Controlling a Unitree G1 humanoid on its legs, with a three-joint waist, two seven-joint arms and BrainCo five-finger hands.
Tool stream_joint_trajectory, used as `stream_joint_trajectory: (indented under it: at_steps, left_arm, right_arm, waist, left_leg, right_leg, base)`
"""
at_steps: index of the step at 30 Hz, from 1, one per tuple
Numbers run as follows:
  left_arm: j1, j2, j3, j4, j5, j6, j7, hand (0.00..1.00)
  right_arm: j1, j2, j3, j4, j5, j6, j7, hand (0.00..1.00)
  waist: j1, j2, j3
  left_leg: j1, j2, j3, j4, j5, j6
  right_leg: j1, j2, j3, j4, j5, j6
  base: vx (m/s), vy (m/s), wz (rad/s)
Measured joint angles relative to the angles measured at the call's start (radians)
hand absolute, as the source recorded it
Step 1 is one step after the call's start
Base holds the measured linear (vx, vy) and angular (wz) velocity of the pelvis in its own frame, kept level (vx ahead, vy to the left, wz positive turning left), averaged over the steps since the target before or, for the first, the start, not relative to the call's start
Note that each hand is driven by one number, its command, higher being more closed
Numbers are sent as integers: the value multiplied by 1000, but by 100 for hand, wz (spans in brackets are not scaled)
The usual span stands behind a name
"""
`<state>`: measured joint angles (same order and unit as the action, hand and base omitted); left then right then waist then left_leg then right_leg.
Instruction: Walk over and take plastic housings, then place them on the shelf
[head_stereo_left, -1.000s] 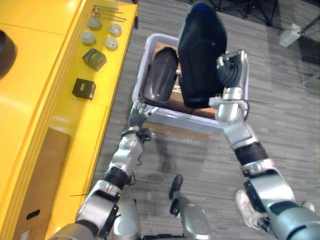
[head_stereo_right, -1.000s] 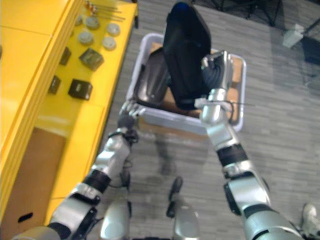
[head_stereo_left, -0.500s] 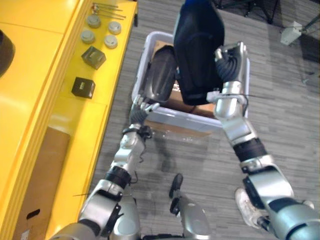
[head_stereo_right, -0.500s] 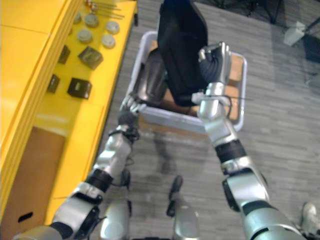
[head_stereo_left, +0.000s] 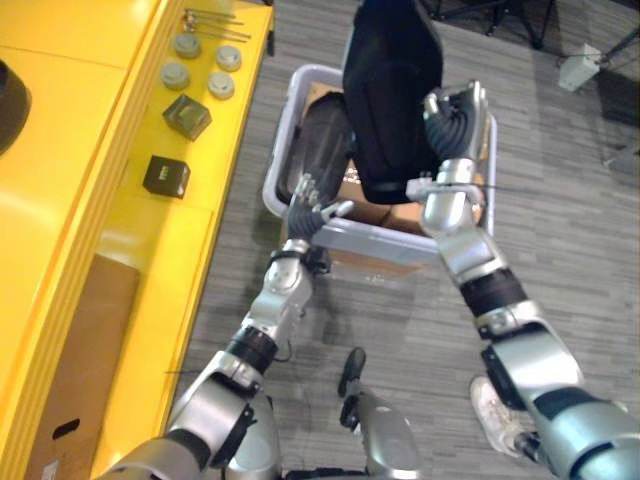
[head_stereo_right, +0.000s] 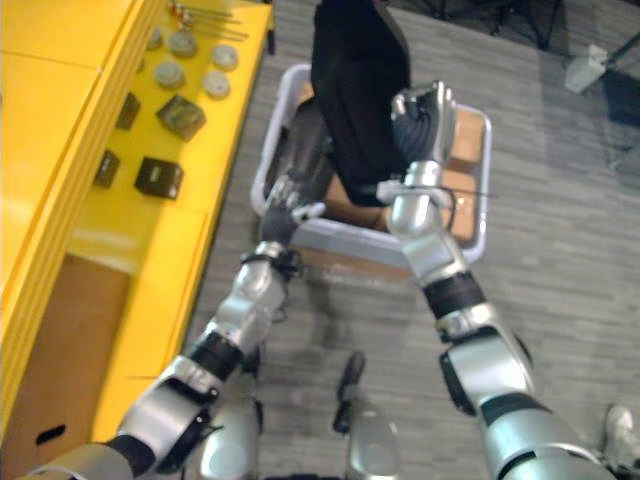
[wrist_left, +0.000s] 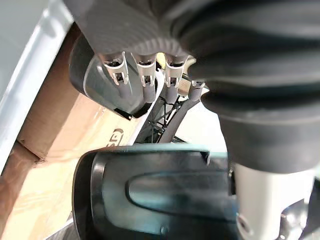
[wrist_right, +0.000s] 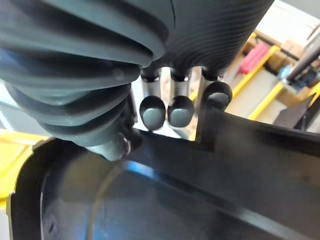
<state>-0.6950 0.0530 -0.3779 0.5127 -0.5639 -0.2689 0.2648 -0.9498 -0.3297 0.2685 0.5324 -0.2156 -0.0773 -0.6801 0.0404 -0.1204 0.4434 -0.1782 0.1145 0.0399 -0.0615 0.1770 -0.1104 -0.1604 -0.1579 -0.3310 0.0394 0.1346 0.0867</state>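
Housing (head_stereo_left: 390, 90), big and black, hangs at upper centre of the frame above the grey bin (head_stereo_left: 380, 240). My right hand (head_stereo_left: 452, 113) is clamped on its edge, and the right wrist view shows the fingers (wrist_right: 152, 111) hooked over it. A second housing (head_stereo_left: 322, 150) leans inside the bin's left half. My left hand (head_stereo_left: 305, 210) sits at the bin's near rim, fingers straight and spread toward that piece. I doubt they touch it, but I can't be sure. The yellow shelf (head_stereo_left: 100, 220) runs down the left side, carrying round caps (head_stereo_left: 221, 86) and dark blocks (head_stereo_left: 167, 175).
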Motion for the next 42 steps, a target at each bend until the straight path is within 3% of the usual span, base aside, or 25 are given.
stream_joint_trajectory:
  at_steps: [5, 10, 14, 19, 23, 29, 35, 36, 37, 40, 42]
  left_arm:
    - [-39, -12, 0, -2, 70, -18, 69, 0]
    - [-41, -22, 5, 1, 112, -87, 128, 0]
    - [-42, -22, 15, 9, 111, -150, 111, 0]
    - [-44, -23, 11, -3, 101, -248, 34, 0]
    - [-48, -27, 4, -53, 97, -298, 30, 0]
    - [-52, -31, 18, -85, 10, -298, 10, 0]
    - [-6, -30, 83, -97, -31, -273, -3, 0]
    - [42, -30, 97, -102, -64, -246, -3, 0]
    - [65, -30, 105, -102, -66, -237, -3, 0]
    - [230, -25, 133, -144, -43, -145, -2, 0]
    - [356, -19, 131, -173, -18, -72, -27, 0]
  right_arm:
    - [-12, 16, 1, 1, 2, -15, -3, 100]
    - [-31, 23, 3, 42, 1, 0, -5, 100]
    - [-46, 23, 3, 80, 7, 17, -22, 100]
    - [-53, 23, 7, 119, 47, 22, -76, 100]
    - [-82, 21, 5, 169, 69, 55, -108, 100]
    - [-101, -2, -47, 264, 129, 93, -129, 100]
    - [-147, -117, -105, 340, 184, 137, -132, 100]
    - [-150, -150, -137, 352, 201, 141, -131, 0]
    - [-150, -164, -146, 352, 202, 141, -131, 0]
    - [-137, -235, -192, 352, 222, 139, -132, 0]
    - [-86, -286, -231, 350, 246, 127, -143, 0]
  waist:
    - [-1, 1, 1]
    - [-1, 3, 3]
    - [-1, 9, 7]
    - [-3, 15, 11]
    - [-2, 27, 18]
    - [-2, 54, 35]
    - [4, 79, 49]
    - [9, 94, 58]
    - [12, 102, 62]
    - [22, 142, 81]
    - [61, 165, 92]
  left_leg:
    - [-16, 0, 5, 3, 1, 2]
    - [-20, 1, 9, 12, -5, 1]
    - [-48, 1, 8, 57, -27, 1]
    - [-62, -1, 7, 71, -35, 2]
    - [-71, -4, 10, 74, -35, 3]
    - [-121, -8, 3, 103, -40, 7]
    - [-160, -10, -7, 139, -53, 8]
    - [-170, -12, -9, 162, -65, 11]
    - [-175, -13, -11, 172, -71, 12]
    - [-194, -21, -33, 186, -76, 14]
    - [-199, -22, -38, 198, -85, 15]
  right_leg:
    - [-20, 0, 5, 4, 0, 0]
    - [-23, 0, 8, 4, 0, 0]
    - [-32, -1, 10, 5, 0, 0]
    - [-41, -4, 10, 9, -1, 0]
    - [-59, -10, 16, 26, -7, 1]
    - [-101, -17, 18, 43, -9, 1]
    - [-121, -18, 11, 51, -9, 1]
    - [-122, -18, 11, 54, -11, 3]
    - [-123, -18, 11, 57, -12, 3]
    - [-127, -25, -3, 59, -18, 8]
    - [-128, -31, -7, 66, -24, 9]
  base:
    - [-2, -23, -3]
    - [11, -36, -2]
    - [0, 0, 0]
    - [0, 0, 0]
    - [0, 0, 0]
    - [-2, -5, 2]
    - [-4, -5, 2]
    - [0, 0, 0]
    - [0, 0, 0]
    - [-10, 14, 12]
    - [10, 25, 13]
